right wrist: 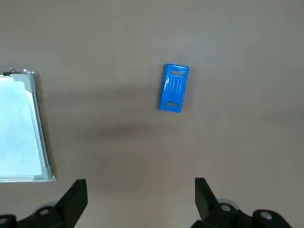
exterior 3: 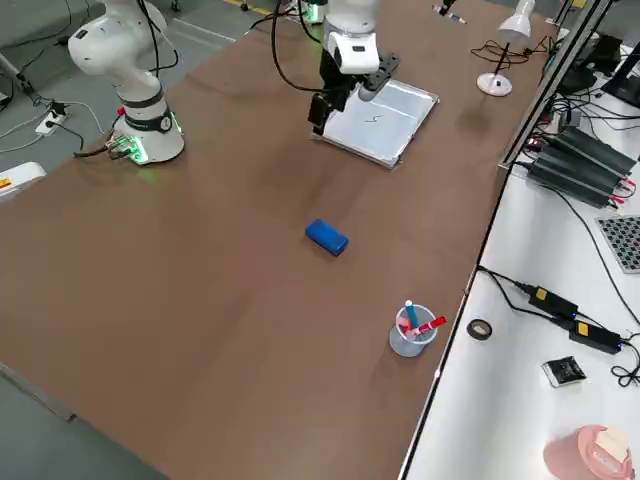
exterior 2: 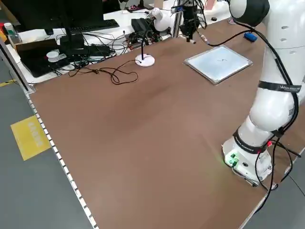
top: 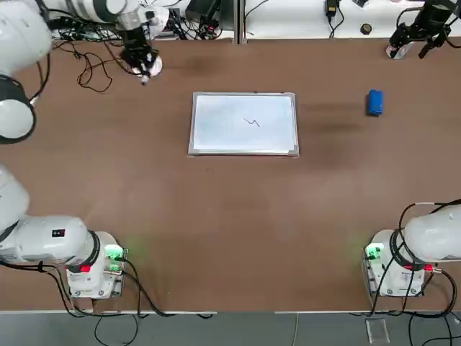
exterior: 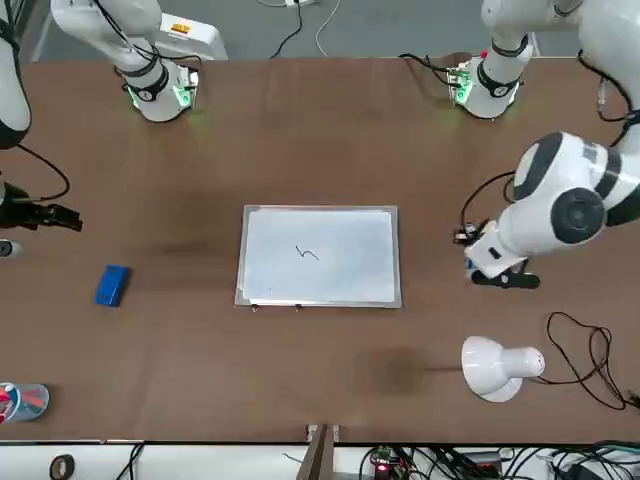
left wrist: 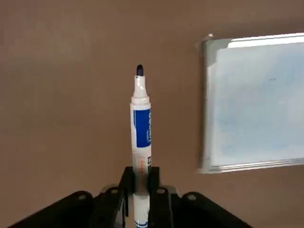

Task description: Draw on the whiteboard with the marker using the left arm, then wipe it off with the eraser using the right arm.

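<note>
The whiteboard lies flat in the middle of the table with a small dark squiggle on it. My left gripper hovers over the table's far left part, well left of the board, shut on the marker, whose dark blue tip points down at bare table. The blue eraser lies to the right of the board. My right gripper hangs open at the far right, beyond the eraser; in its wrist view the eraser lies ahead of the spread fingers.
A white desk lamp and its black cable sit at the far left edge, near the left gripper. A clear cup of pens stands at the far right corner. Both arm bases show green lights at the near edge.
</note>
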